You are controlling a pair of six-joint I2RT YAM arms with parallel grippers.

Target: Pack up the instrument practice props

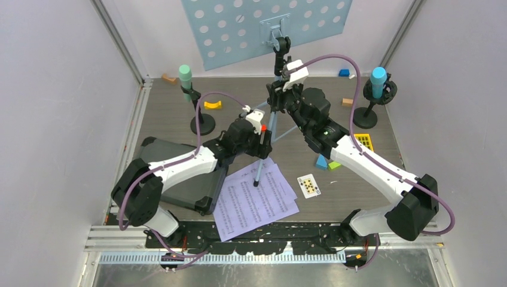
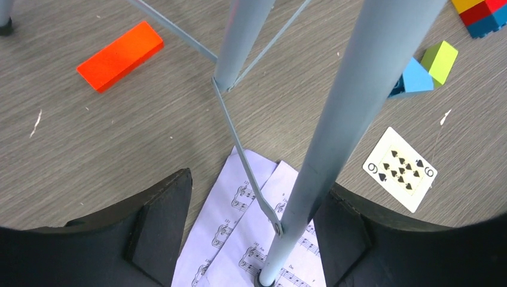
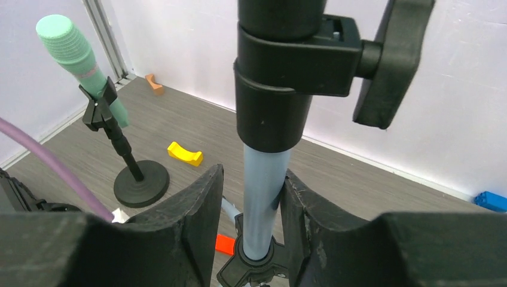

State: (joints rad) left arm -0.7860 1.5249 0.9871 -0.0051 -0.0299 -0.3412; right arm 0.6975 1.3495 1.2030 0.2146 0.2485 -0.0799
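The pale blue perforated music rack (image 1: 263, 30) stands upright on its pole (image 3: 263, 191) and tripod. One tripod leg (image 2: 335, 149) rests its foot on the lilac sheet-music pages (image 1: 254, 200). My left gripper (image 1: 263, 139) (image 2: 260, 179) is wide open around that leg, which lies against the right finger. My right gripper (image 1: 277, 89) (image 3: 253, 173) sits narrowly around the pole below its black clamp. The right finger touches the pole and a small gap shows on the left. The green microphone (image 1: 185, 78) (image 3: 72, 51) and the blue microphone (image 1: 377, 81) stand on black round-based poles (image 1: 202, 124) (image 1: 365, 118).
A black flat case (image 1: 179, 173) lies under my left arm. A playing card (image 1: 308, 186) (image 2: 399, 169) and a puzzle cube with a yellow top (image 1: 363, 142) lie on the right. Toy blocks are scattered: orange (image 2: 119, 55), blue and green (image 1: 326, 162), yellow arch (image 1: 212, 105). Walls enclose three sides.
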